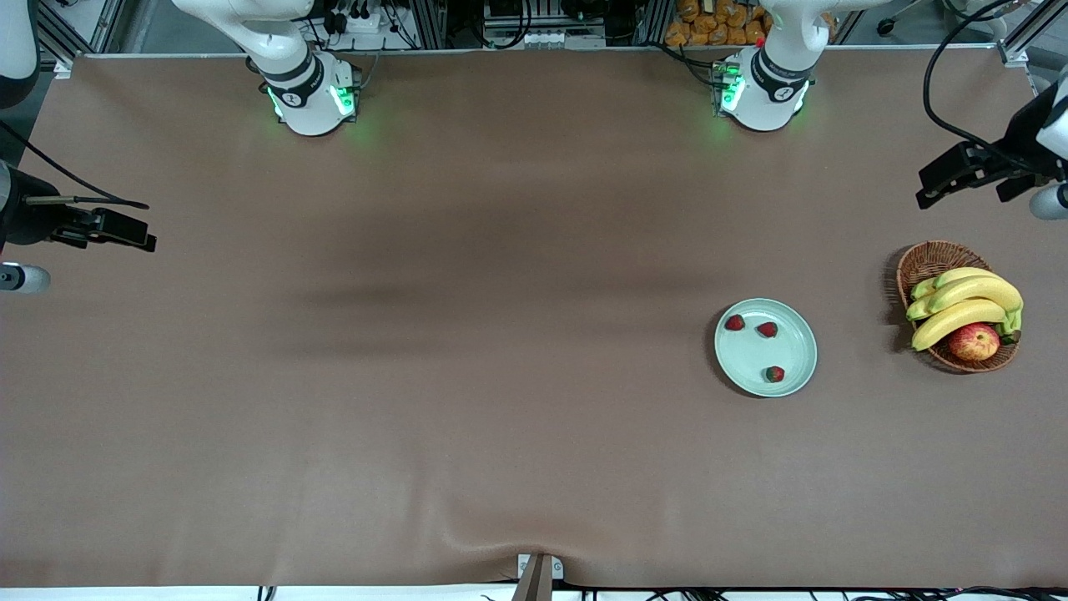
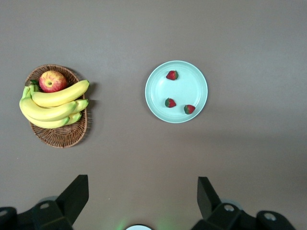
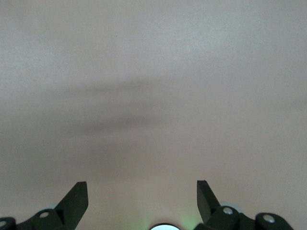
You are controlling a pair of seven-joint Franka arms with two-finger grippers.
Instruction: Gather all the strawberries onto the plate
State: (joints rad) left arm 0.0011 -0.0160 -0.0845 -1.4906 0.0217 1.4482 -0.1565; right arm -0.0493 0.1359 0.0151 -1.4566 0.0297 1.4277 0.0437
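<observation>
Three strawberries lie in the pale mint-green plate: one and a second side by side at its edge farther from the front camera, and a third nearer. In the left wrist view they show on the plate as well: one, another and the third. My left gripper is open and empty, held high over the left arm's end of the table. My right gripper is open and empty, high over bare cloth at the right arm's end.
A brown wicker basket stands beside the plate toward the left arm's end, holding bananas and a red-yellow apple. Brown cloth covers the table. A metal bracket sits at the table's near edge.
</observation>
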